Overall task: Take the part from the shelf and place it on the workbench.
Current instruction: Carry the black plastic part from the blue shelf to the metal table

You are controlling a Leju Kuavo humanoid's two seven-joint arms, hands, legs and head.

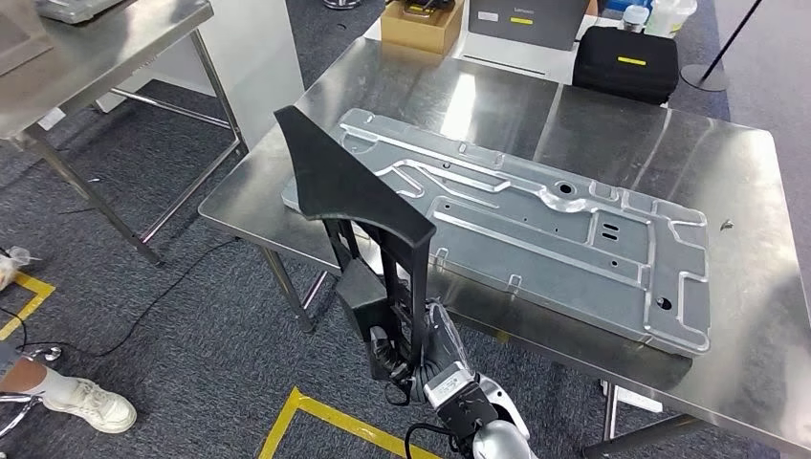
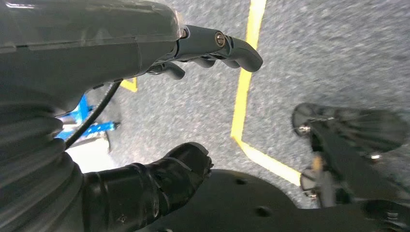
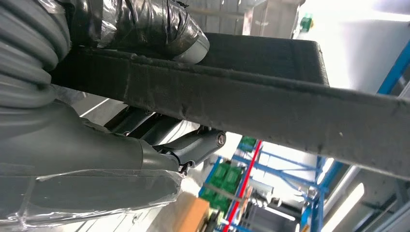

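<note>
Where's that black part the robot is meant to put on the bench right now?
In the head view the black part is held up by the right hand, at the near left edge of the workbench, overlapping the grey metal panel lying there.

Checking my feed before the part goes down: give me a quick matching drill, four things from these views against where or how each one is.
Things:
1. black part
2. silver stamped panel
3. black case
4. left robot hand

States:
A. lying flat on the steel workbench
B. at the workbench's far edge
C. held up by the right robot hand, over the near edge
D. holding nothing, over carpet with yellow tape

Pairs: 1-C, 2-A, 3-B, 4-D
</note>
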